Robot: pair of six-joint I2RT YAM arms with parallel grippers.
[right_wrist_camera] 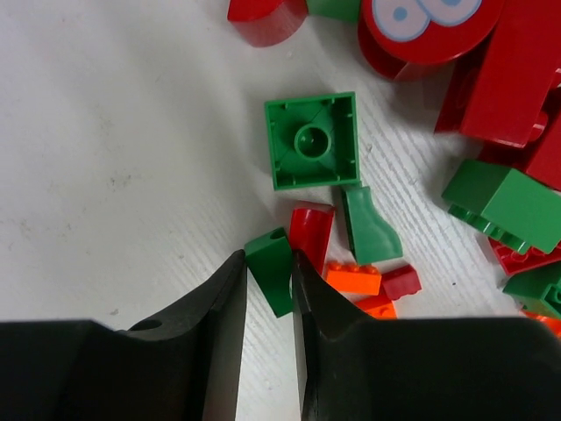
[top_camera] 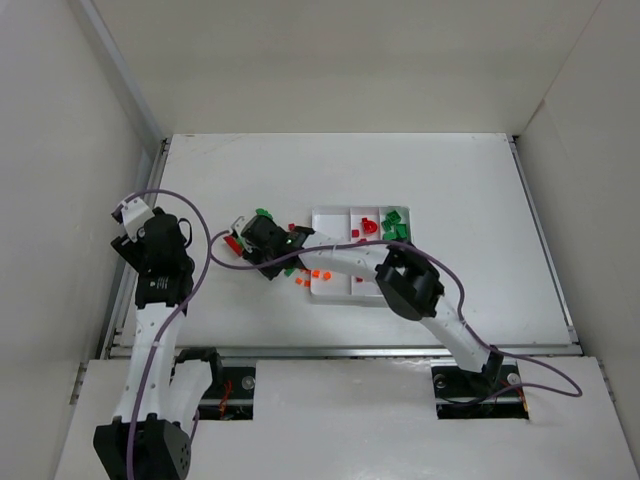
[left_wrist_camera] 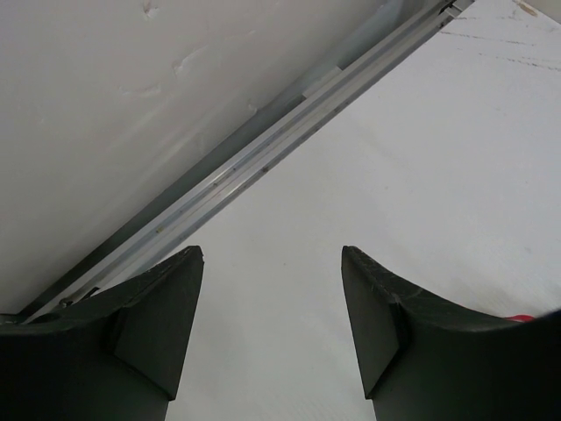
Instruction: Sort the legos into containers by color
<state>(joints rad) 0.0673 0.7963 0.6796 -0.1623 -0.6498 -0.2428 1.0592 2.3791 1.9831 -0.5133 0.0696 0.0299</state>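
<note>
Right jaws clenched on a small green lego (right_wrist_camera: 273, 274), pinched between the tips low on the counter (right_wrist_camera: 105, 158). A red slope (right_wrist_camera: 308, 232) lies just beside the right tip, a square green plate (right_wrist_camera: 311, 140) just ahead, and the loose heap of red, green and orange legos (right_wrist_camera: 504, 197) farther right. Left jaws released with nothing between them over bare counter, side rail (left_wrist_camera: 263, 167) ahead and left; white tray (top_camera: 332, 222) lies behind the right jaws under that arm, with red and green pieces in it.
</note>
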